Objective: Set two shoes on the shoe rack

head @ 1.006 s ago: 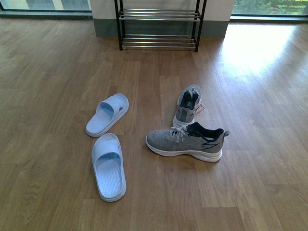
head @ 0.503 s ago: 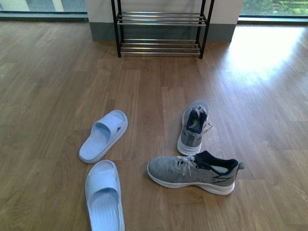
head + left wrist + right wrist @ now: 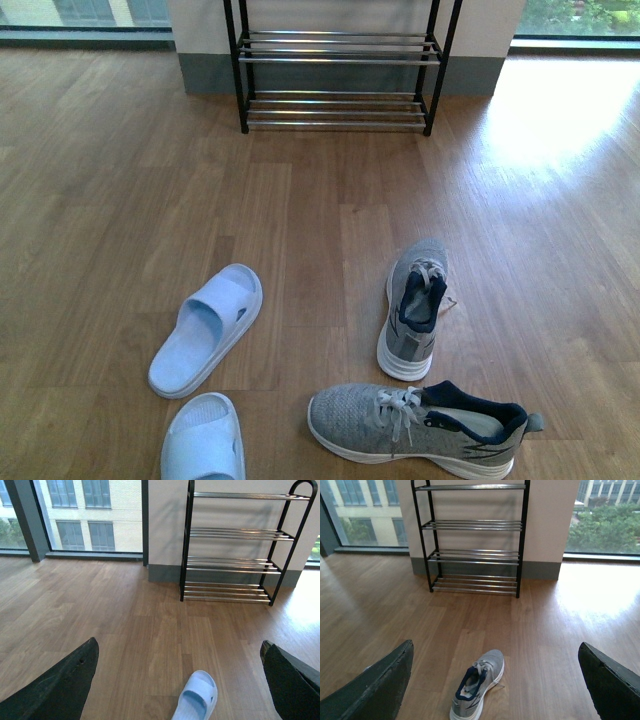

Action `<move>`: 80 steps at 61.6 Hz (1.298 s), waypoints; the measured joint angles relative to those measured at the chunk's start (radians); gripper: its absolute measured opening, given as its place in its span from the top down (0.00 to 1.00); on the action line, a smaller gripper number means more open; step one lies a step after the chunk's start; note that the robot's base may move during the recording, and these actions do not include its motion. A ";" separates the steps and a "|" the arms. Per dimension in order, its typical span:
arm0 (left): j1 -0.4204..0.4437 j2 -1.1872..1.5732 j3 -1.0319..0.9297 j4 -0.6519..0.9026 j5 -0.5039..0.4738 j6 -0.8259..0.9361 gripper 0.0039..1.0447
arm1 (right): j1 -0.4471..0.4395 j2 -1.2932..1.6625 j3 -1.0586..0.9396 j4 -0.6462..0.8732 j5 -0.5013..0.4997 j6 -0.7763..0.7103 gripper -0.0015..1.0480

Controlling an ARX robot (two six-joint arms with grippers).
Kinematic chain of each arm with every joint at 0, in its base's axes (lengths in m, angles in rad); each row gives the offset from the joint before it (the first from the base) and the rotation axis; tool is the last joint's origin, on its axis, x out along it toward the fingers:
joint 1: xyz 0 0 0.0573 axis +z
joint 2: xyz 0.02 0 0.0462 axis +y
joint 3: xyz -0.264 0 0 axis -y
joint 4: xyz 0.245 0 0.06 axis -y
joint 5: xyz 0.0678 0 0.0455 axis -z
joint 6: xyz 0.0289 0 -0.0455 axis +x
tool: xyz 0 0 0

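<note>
Left tool (image 3: 179, 644), right tool (image 3: 496, 646) gape; two shoes (image 3: 415, 310) (image 3: 410, 430), two sandals (image 3: 205, 330) (image 3: 203, 448)

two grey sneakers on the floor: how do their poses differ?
The far sneaker points its toe toward the shoe rack, heel toward the camera; the near sneaker lies crosswise, toe toward the robot's left. The far sneaker is closer to the shoe rack; the near sneaker sits by the front view's bottom edge. Both: grey knit, white soles, upright on the floor.

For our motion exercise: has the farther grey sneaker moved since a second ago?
No. The farther sneaker keeps its place against the nearer sneaker; the camera itself advanced toward the shoe rack.
</note>
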 joint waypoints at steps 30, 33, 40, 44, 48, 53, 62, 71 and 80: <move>0.000 0.000 0.000 0.000 0.000 0.000 0.09 | -0.133 1.354 0.312 0.611 -0.139 -0.219 0.09; 0.000 0.000 0.000 0.000 0.000 0.000 0.09 | -0.129 1.508 0.359 0.634 -0.159 -0.265 0.09; 0.000 0.000 0.000 0.000 0.000 0.000 0.09 | -0.116 1.839 0.462 0.640 -0.179 -0.397 0.09; 0.000 0.000 0.000 0.000 0.000 0.000 0.09 | -0.108 1.999 0.519 0.641 -0.182 -0.466 0.09; 0.000 0.000 0.000 0.000 0.000 0.000 0.09 | -0.103 2.114 0.571 0.641 -0.182 -0.509 0.09; 0.000 0.000 0.000 0.000 0.000 0.000 0.09 | -0.098 2.242 0.644 0.641 -0.182 -0.562 0.09; 0.000 0.000 0.000 0.000 0.000 0.000 0.09 | -0.098 2.416 0.768 0.623 -0.178 -0.616 0.09; 0.000 0.000 0.000 0.000 0.000 0.000 0.09 | -0.104 2.531 0.881 0.587 -0.177 -0.634 0.09; 0.000 0.000 0.000 0.000 0.000 0.000 0.09 | -0.115 2.628 0.993 0.559 -0.173 -0.645 0.09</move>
